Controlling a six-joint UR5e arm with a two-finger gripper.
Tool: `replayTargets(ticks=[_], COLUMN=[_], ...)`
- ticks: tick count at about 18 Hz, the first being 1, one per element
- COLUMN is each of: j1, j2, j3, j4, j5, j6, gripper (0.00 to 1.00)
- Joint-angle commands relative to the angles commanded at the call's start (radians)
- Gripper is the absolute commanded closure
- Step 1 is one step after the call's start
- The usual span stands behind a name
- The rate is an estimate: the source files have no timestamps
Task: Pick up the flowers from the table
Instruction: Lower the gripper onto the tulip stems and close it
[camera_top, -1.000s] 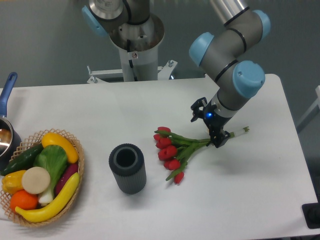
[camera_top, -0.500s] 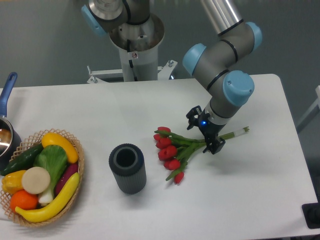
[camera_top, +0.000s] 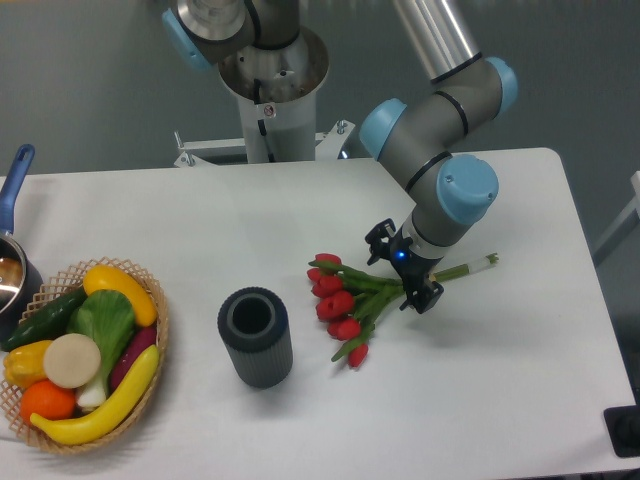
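The flowers (camera_top: 341, 302), red tulip buds on long green stems, lie flat on the white table (camera_top: 500, 400) right of centre. Their buds point left and the stem ends (camera_top: 478, 265) point right. My gripper (camera_top: 400, 270) is low over the stems just right of the leaves. It is open, with one finger (camera_top: 377, 238) on the far side of the stems and the other (camera_top: 423, 300) on the near side. The stems run between the two fingers. The wrist hides the stretch of stem directly beneath it.
A dark grey ribbed cylinder vase (camera_top: 256, 337) stands upright left of the buds. A wicker basket (camera_top: 155, 300) of fruit and vegetables sits at the left edge, with a blue-handled pot (camera_top: 14, 262) behind it. The robot base (camera_top: 268, 80) is at the back.
My gripper has shifted left along the stems, toward the leaves, and the arm has swung with it. The flowers have stayed where they were on the table.
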Motion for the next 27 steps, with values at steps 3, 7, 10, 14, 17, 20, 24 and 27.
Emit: replayTargets(ticks=[3, 7, 10, 14, 17, 20, 24, 27], j1=[-0.008, -0.009, -0.018, -0.022, -0.023, -0.023, -0.022, -0.022], j2=[-0.012, -0.015, -0.023, -0.023, -0.025, -0.025, -0.025, -0.022], j3=[-0.003, -0.018, -0.021, -0.025, -0.032, -0.032, -0.035, -0.035], j4=[0.023, 0.048, 0.049, 0.064, 0.072, 0.072, 0.072, 0.071], j5=[0.002, 0.002, 0.002, 0.002, 0.002, 0.002, 0.002, 0.002], j6=[0.0, 0.002, 0.0, 0.0, 0.002, 0.003, 0.008, 0.011], gripper=[0.0, 0.0, 0.0, 0.07, 0.16, 0.27, 0.4, 0.53])
